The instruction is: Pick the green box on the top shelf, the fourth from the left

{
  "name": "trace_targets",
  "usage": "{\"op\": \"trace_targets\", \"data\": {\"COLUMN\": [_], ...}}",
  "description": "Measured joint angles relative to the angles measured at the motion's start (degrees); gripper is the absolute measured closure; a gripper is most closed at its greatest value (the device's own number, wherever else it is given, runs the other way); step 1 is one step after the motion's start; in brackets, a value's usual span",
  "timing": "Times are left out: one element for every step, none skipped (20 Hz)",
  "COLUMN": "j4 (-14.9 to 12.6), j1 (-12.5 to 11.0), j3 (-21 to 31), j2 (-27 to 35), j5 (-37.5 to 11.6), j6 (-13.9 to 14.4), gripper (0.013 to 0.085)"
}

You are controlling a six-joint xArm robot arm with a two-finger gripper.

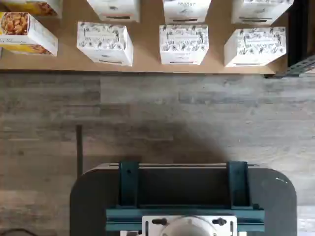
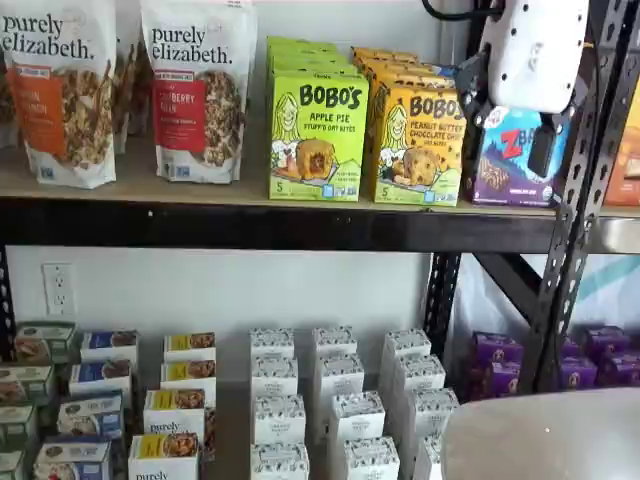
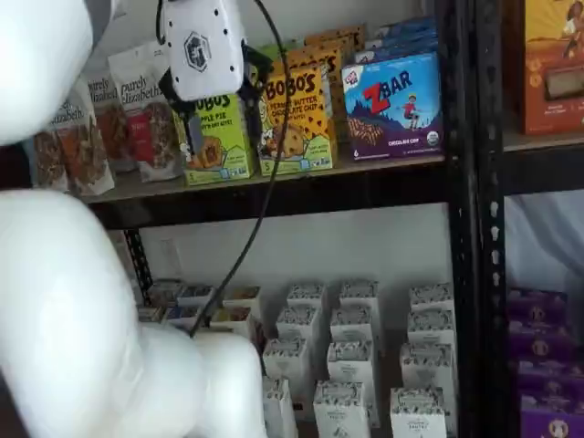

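The green box (image 2: 318, 135) is a lime Bobo's Apple Pie box that stands upright at the front of the top shelf (image 2: 250, 228), with more green boxes behind it. In a shelf view (image 3: 222, 137) the gripper hides its upper part. My gripper (image 2: 543, 150) has a white body and hangs in front of the shelf at box height, apart from the boxes. It shows in both shelf views (image 3: 193, 130). Only one dark finger shows plainly, so I cannot tell whether it is open or shut. Nothing shows in the fingers.
A yellow-orange Bobo's box (image 2: 418, 145) stands right of the green box, then a blue ZBar box (image 2: 505, 160). Granola bags (image 2: 200, 90) stand to its left. White boxes (image 2: 340, 400) fill the lower shelf and show in the wrist view (image 1: 183, 44), above a dark mount (image 1: 182, 191).
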Motion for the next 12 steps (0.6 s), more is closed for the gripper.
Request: {"op": "trace_targets", "data": {"j4": [0.55,2.66,3.9,4.51,4.66,4.71,4.71,4.67,4.61,4.6,4.68,4.76], "j1": [-0.5,-2.51,-3.6,-4.07,-4.17,-4.22,-4.24,-4.24,-4.22,-4.19,-4.21,-4.17], "j3": [0.89,3.8,4.97,5.47,5.56,5.54,5.52,5.5,5.48,5.46,5.48,5.55], "j2": [-0.92,-4.02,-5.44,-5.93,-6.06,-6.11,-6.09,-6.06,-6.03,-6.01,-5.98,-5.99], "j5": [-1.48,-6.49,-8.94,-10.01,-10.35,-10.41,-10.41,-10.4,-10.38,-10.37,-10.42,-10.65], "j6": [-0.37,-1.73,-2.53,-2.94,-3.06,-3.13,-3.16,-3.16,-3.16,-3.15,-3.15,-3.11], "gripper": [0.013,0.013,0.013,0.013,0.013,0.013,0.013,0.013,0.013,0.013,0.013,0.013]}}
